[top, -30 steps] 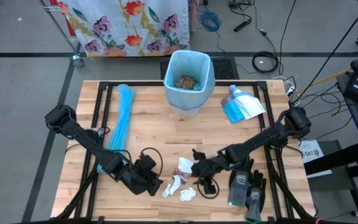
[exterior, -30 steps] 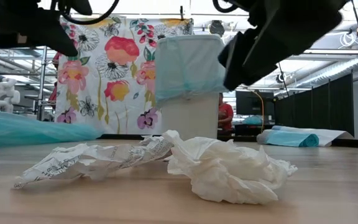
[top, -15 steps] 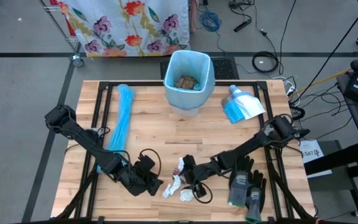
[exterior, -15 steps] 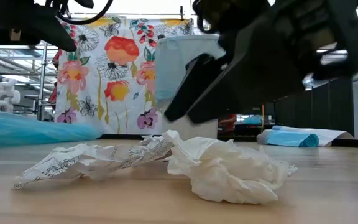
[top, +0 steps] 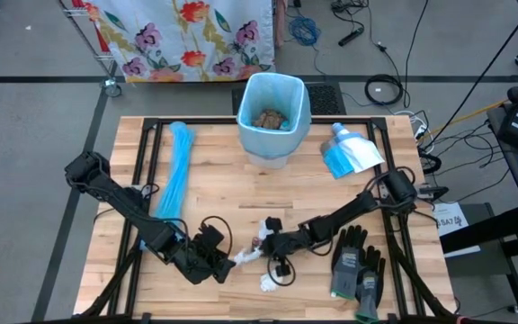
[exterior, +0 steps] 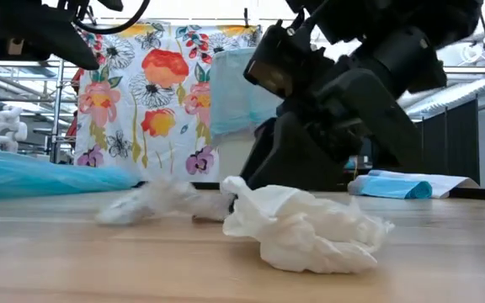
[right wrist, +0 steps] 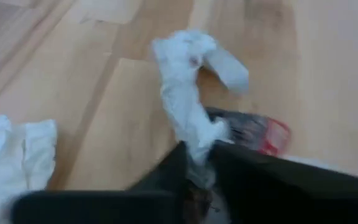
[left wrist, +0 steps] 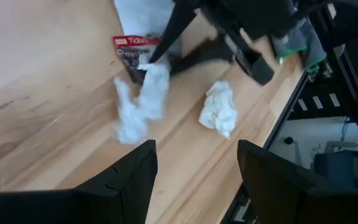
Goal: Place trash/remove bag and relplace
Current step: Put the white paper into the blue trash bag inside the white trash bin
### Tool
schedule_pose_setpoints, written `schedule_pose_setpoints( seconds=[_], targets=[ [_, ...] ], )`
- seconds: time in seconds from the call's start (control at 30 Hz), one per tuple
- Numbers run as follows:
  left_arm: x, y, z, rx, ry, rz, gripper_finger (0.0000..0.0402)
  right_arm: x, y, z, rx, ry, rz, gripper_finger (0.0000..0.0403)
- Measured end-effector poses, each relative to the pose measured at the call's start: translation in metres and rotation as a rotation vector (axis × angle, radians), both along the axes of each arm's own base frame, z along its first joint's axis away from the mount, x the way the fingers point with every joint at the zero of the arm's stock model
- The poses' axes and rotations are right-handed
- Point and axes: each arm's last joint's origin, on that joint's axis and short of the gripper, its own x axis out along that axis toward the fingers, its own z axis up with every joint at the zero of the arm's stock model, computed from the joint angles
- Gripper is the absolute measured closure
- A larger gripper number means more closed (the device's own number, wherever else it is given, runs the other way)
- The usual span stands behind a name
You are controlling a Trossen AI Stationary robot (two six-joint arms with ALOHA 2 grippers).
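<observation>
My right gripper (top: 257, 247) is pinching a white wrapper scrap (right wrist: 188, 99) just beside the tissue wad (top: 271, 282); my left gripper (top: 225, 265), open, is waiting nearby.

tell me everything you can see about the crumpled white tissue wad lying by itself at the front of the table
The white tissue wad is a loosely crumpled ball of thin, soft-looking paper, full of folds. It rests on the bare wooden table near the front edge, apart from the other scraps. Nothing grips it: the right gripper works just behind it on a longer white scrap, and the left gripper hangs off to one side.
</observation>
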Motion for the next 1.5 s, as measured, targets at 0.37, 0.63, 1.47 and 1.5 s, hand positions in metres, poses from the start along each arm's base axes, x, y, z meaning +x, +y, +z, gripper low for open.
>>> schedule_pose_setpoints(
  seconds=[0.37,0.63,1.47,1.5],
  targets=[
    [0.001,0.029,0.0,0.123,0.124,-0.067,0.0186,-0.006,-0.013,0.095,-0.01,-0.016,-0.015,0.0401],
    [-0.002,0.076,0.029,0.31,0.099,-0.187,0.0237,-0.004,-0.043,0.18,-0.126,0.028,-0.196,0.0402],
    [-0.075,0.2,0.095,0.656,0.065,-0.397,0.0297,-0.026,-0.244,0.332,-0.091,-0.194,-0.887,0.0395],
    [-0.077,0.202,0.095,0.655,0.074,-0.407,0.0297,-0.029,-0.252,0.331,-0.086,-0.184,-0.913,0.039]
  ],
)
